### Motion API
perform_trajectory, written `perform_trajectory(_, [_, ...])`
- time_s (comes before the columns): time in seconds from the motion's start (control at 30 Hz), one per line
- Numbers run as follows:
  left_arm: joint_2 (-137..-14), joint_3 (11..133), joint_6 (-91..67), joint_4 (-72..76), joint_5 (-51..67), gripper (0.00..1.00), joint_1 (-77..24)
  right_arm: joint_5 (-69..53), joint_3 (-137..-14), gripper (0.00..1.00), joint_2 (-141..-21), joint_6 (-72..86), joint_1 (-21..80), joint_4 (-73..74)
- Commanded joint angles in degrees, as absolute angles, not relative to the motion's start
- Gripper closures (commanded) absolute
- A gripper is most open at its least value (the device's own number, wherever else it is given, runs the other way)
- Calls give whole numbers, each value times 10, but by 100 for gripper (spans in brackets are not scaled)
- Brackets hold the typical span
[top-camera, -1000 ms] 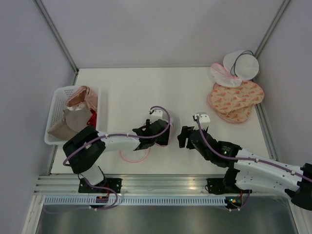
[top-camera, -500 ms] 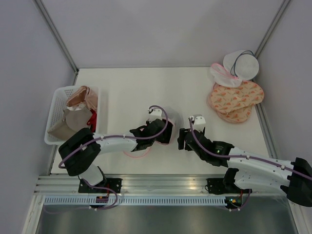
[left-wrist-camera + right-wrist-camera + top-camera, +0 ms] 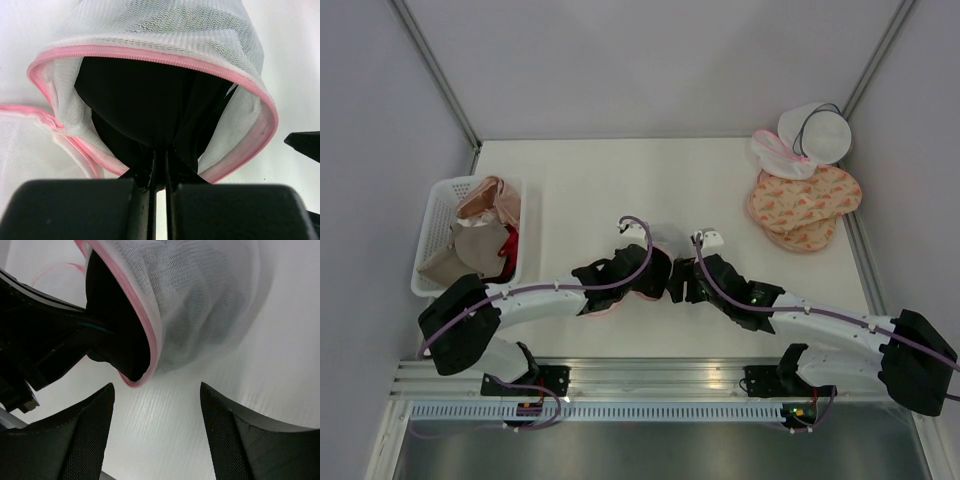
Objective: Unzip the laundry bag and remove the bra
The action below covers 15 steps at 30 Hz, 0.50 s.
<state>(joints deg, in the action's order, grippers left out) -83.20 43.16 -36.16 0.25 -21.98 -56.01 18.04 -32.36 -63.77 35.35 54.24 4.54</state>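
Domed mesh laundry bag (image 3: 165, 30) (black bra (image 3: 150, 105))

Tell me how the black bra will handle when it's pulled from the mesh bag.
Probably floppy: the bra bunches into folds where the left gripper pinches it. Likely light, being thin fabric; its strap may snag on the laundry bag.

Left tool (image 3: 159, 156) is pinched closed, right tool (image 3: 156, 390) spread wide, the two facing closely.

White mesh laundry bag (image 3: 165, 25) w/ pink trim; black bra (image 3: 145, 95).
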Motion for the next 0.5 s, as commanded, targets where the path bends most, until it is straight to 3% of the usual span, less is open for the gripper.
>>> perform_trajectory(0.0, [-802,425,-372,4,-205,98,-563,147,-351,26,-658,339,542,4])
perform_trajectory(0.1, [-773,417,-374,-14,-198,98,-564,216,-359,29,-688,352,541,22])
perform_trajectory(0.27, [-723,413,-374,-34,-176,98,-564,306,-389,47,-744,386,530,55])
perform_trajectory(0.47, [-673,413,-367,-76,-161,98,-567,283,-388,94,-744,381,523,41])
